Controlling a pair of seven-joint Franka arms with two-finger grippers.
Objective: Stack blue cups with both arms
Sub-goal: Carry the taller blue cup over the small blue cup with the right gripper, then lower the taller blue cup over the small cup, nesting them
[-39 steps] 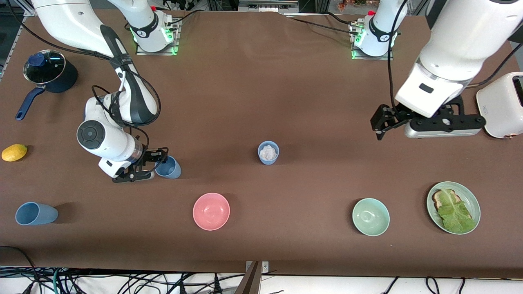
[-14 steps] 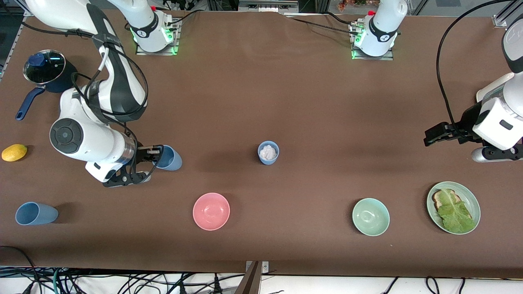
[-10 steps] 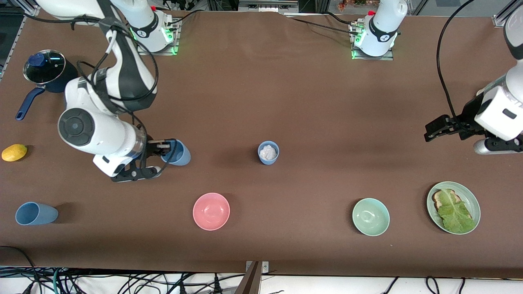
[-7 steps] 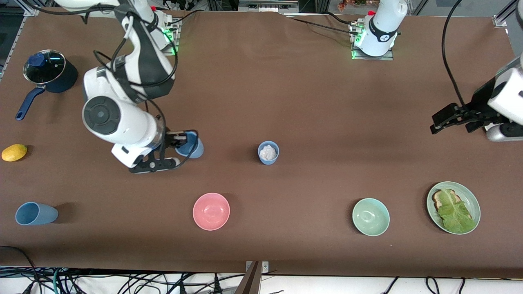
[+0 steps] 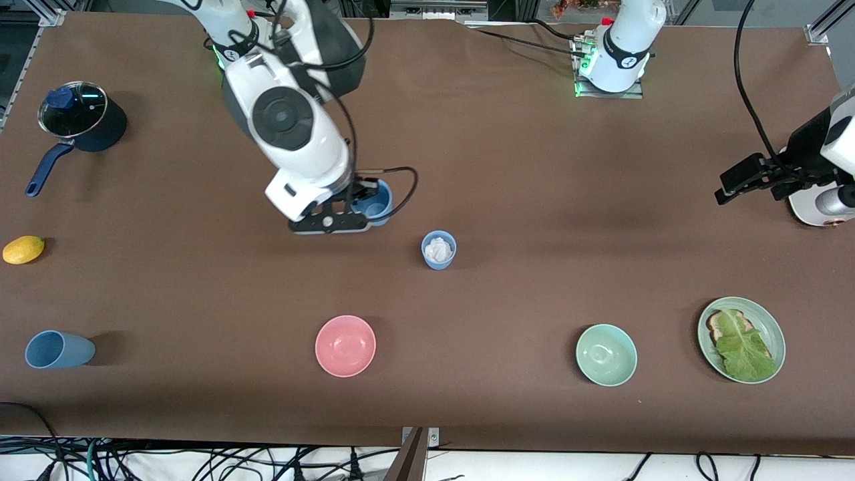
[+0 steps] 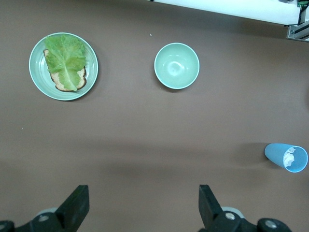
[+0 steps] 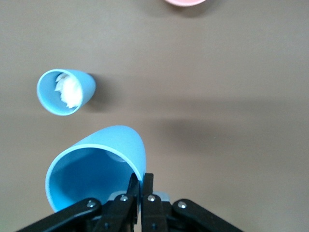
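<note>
My right gripper [image 5: 361, 198] is shut on the rim of a light-blue cup [image 5: 381, 204] and holds it tilted in the air, over the table beside a standing cup. In the right wrist view, the fingers [image 7: 141, 182] pinch the held cup's wall [image 7: 104, 152]. A second blue cup [image 5: 439, 250] stands upright mid-table with something white inside; it also shows in the right wrist view [image 7: 66, 92] and the left wrist view [image 6: 286, 157]. A third blue cup [image 5: 59, 349] stands upright near the right arm's end. My left gripper [image 5: 735, 180] is open and empty [image 6: 144, 203], waiting in the air at the left arm's end.
A pink bowl [image 5: 345, 345], a mint-green bowl [image 5: 606, 355] and a green plate [image 5: 773, 334] with toast and lettuce sit nearer the front camera. A dark-blue saucepan [image 5: 83, 123] and a lemon [image 5: 23, 249] are at the right arm's end. A white toaster [image 5: 816, 212] shows under the left arm.
My right gripper has lifted the blue cup off the table and carried it toward the middle, close to a standing cup. My left arm has drawn back toward its end of the table.
</note>
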